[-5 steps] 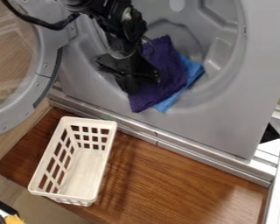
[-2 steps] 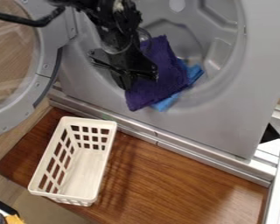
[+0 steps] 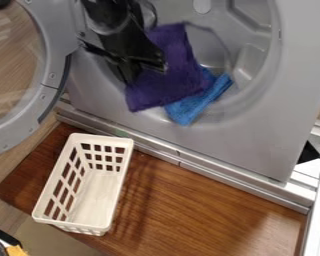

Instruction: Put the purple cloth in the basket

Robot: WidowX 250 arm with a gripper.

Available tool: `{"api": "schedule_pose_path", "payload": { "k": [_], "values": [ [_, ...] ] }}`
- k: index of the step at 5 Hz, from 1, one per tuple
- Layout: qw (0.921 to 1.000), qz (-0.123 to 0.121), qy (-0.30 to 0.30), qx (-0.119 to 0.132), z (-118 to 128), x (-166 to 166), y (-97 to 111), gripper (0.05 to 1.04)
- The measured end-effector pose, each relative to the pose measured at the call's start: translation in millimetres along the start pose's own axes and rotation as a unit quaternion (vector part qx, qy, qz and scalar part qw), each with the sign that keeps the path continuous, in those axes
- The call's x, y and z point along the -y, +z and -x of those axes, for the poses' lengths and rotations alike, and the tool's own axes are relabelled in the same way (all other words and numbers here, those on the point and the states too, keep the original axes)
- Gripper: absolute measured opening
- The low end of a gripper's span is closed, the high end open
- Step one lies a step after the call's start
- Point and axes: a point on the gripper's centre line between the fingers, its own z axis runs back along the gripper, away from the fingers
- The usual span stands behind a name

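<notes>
Pincer clamped on purple cloth, blue cloth partly beneath, white basket apart

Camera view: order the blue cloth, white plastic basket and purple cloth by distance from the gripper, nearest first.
From the gripper:
1. Purple cloth: right at it, in the grey machine's round opening.
2. Blue cloth: partly under the purple one, toward the view's right.
3. White plastic basket: farthest, below on the brown wooden surface.

The gripper and purple cloth have moved left and up, uncovering more blue cloth.
</notes>
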Motion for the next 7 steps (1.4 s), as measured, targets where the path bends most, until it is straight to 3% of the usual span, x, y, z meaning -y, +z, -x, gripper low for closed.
{"api": "schedule_pose_path", "payload": {
  "k": [1, 2, 3, 5, 7],
  "values": [
    [0.9999, -0.002, -0.001, -0.011, 17.4, -9.3, 21.6, 0.055],
    [0.9997, -0.003, 0.003, -0.024, 40.5, -18.8, 25.7, 0.055],
    [0.9984, -0.011, 0.004, -0.056, 70.7, -28.8, 13.5, 0.055],
    [0.991, -0.012, -0.004, -0.133, 121.9, -35.1, -38.3, 0.055],
    [0.9809, -0.024, 0.033, -0.19, 158.8, -50.9, -67.2, 0.07]
  ]
}}
